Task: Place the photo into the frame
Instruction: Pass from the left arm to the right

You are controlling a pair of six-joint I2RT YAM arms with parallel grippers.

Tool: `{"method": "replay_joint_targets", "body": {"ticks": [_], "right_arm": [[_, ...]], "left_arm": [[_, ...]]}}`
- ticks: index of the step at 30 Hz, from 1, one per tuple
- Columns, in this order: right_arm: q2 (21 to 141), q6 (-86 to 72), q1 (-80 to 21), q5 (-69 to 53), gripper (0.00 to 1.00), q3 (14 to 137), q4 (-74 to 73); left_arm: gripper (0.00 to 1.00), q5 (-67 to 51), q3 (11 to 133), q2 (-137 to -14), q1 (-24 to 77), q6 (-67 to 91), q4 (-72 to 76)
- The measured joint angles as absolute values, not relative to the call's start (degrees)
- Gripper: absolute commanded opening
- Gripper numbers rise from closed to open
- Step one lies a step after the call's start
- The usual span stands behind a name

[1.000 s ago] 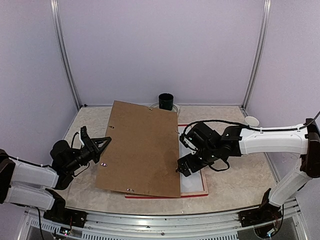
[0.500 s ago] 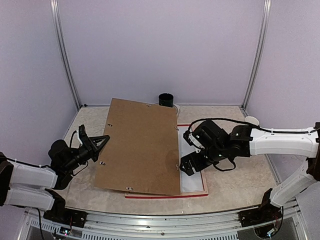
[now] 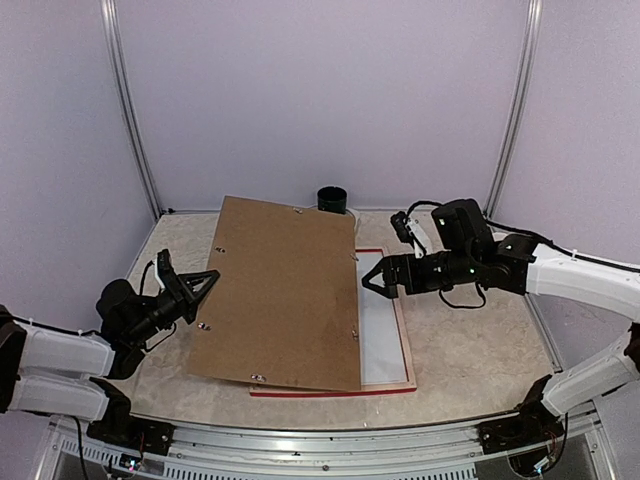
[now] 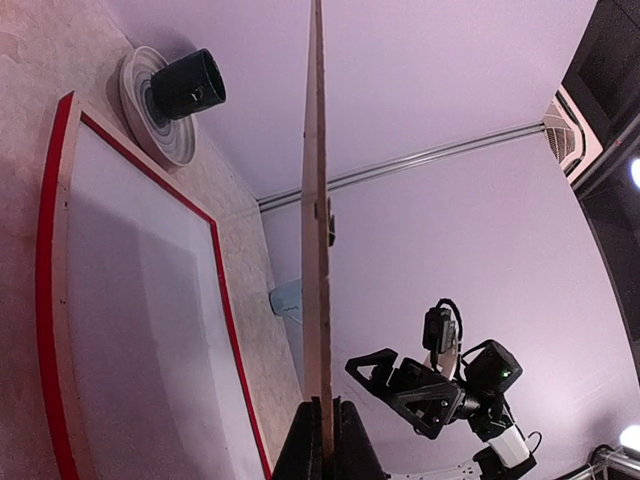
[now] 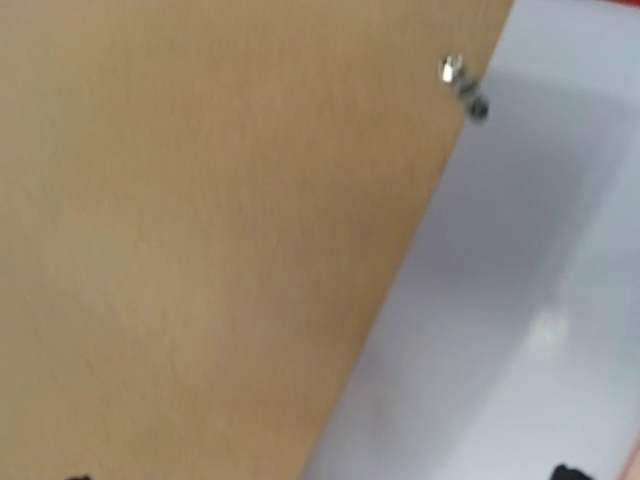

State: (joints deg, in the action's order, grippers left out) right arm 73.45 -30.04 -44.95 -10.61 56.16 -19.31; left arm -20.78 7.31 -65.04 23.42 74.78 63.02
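**Top external: board lifted over the red frame**

Top external shows a flat brown board [image 3: 285,300] with a matte, cardboard-like face and small metal clips along its edges. It covers most of the frame [image 3: 409,352], which lies flat on the marbled table [image 3: 470,350]. Only the frame's right strip and near red edge show past it. The left gripper [image 3: 210,282] is pinched tight on the board's left edge. The right gripper [image 3: 370,281] has its fingers spread wide and holds nothing. It hangs over the frame just beside the board's right edge.

The left wrist view shows what the overhead view cannot. Edge-on, the board [image 4: 317,250] is a thin pale strip clamped between the closed fingers, and it is raised clear of the frame. The frame [image 4: 45,300] shows a thin red outer edge, a pale wood rim inside it and a smooth white sheet [image 4: 140,330] filling the opening. At the far end a black cylindrical cup [image 4: 188,83] stands on a round, ribbed white plate [image 4: 137,95].

The right wrist view is blurred and close. It shows the board's tan surface, one shiny clip [image 5: 460,85] at its edge and the glossy white sheet beside it.
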Motion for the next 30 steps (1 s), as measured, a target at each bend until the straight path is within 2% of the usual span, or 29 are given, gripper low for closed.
{"method": "replay_joint_targets", "body": {"ticks": [9, 19, 30], "right_arm": [[82.39, -34.04, -38.24, -24.40, 0.97, 52.66, -4.23], [87.39, -38.57, -32.34, -27.81, 0.96, 53.69, 5.10], [97.49, -47.94, -32.03, -40.64, 0.91, 52.49, 21.87]], "left_arm": [[0.00, -20.80, 7.20, -63.81, 23.42, 74.83, 63.02], [0.00, -20.78, 6.66, -63.33, 23.44, 74.85, 63.02], [0.00, -20.78, 6.48, -63.33, 23.46, 75.24, 63.05]]}}
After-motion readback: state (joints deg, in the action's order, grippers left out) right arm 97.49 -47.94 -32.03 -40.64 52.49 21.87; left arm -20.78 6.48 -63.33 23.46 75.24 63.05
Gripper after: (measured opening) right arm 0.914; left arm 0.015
